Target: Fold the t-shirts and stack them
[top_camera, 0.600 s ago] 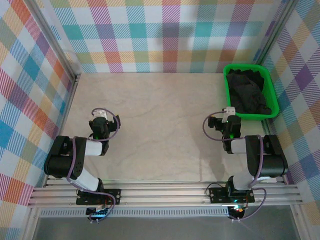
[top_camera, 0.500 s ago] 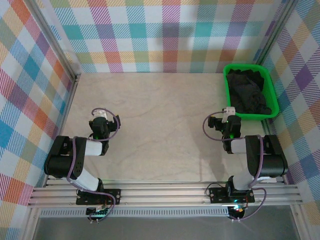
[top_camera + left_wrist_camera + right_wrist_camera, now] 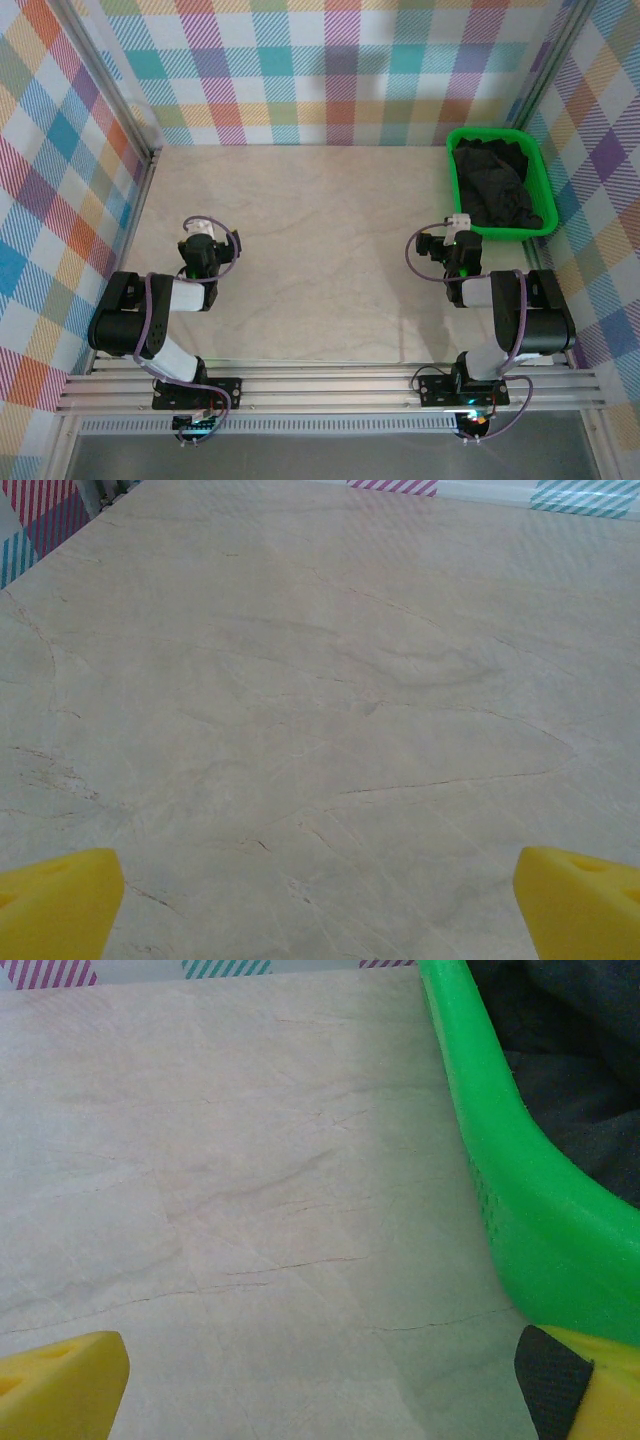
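Operator: Position first. Where do the t-shirts [image 3: 495,185] lie?

Spotter: They're heaped dark and crumpled inside the green bin [image 3: 452,185], at the far right corner of the table [image 3: 320,250]. None is out on the bare surface.

Operator: Which arm is nearer?

Spotter: The right gripper [image 3: 460,222], plainly. It sits just beside the bin's near left corner, with the heap to its far right. The left gripper [image 3: 200,228] is on the left side of the table, well apart from the bin.

Operator: Does the heap have a long axis to line up on?

Spotter: I can't make one out, only rumpled folds. The right wrist view has the green wall curving up the right edge, with the cloth behind it.

Operator: And the fingers?

Spotter: Both pairs stand wide apart with nothing between them. Each wrist view has one yellow tip at each lower corner and only table in the gap. The right gripper's right tip is almost against the bin wall.

Operator: So what does the reach turn on?

Spotter: I'd say on clearing the rim. The right gripper would go up, over the wall and down to the far right into the cloth.
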